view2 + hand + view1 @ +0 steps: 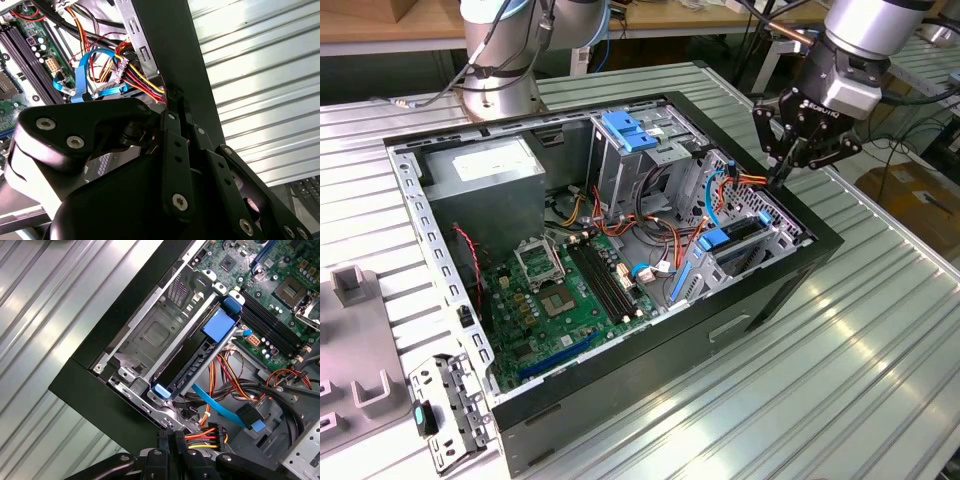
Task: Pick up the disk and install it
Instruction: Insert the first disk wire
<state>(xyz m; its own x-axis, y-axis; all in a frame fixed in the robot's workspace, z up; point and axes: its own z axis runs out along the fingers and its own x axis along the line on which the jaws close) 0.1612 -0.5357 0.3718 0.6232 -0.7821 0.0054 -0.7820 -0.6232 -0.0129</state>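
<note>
The disk (pixel 736 236) stands on edge in the small drive bay at the open computer case's corner, at the exterior view's right. A blue plastic bracket (pixel 218 326) runs along the disk's (pixel 192 365) dark edge in the first wrist view. My gripper (pixel 781 177) hangs just above the case's black wall, beside that bay and at the orange, red and yellow power cables (pixel 202 436). Its two black fingers (pixel 172 120) lie close together, closed on those cables. The gripper (pixel 170 436) is apart from the disk.
Inside the case (pixel 620 400) are the green motherboard (pixel 570 290), a grey power-supply box (pixel 485 170) and a tall metal cage with a blue top (pixel 630 135). Loose cables (pixel 660 225) cross the middle. A grey fixture (pixel 360 370) and a metal bracket (pixel 445 400) lie at the exterior view's left.
</note>
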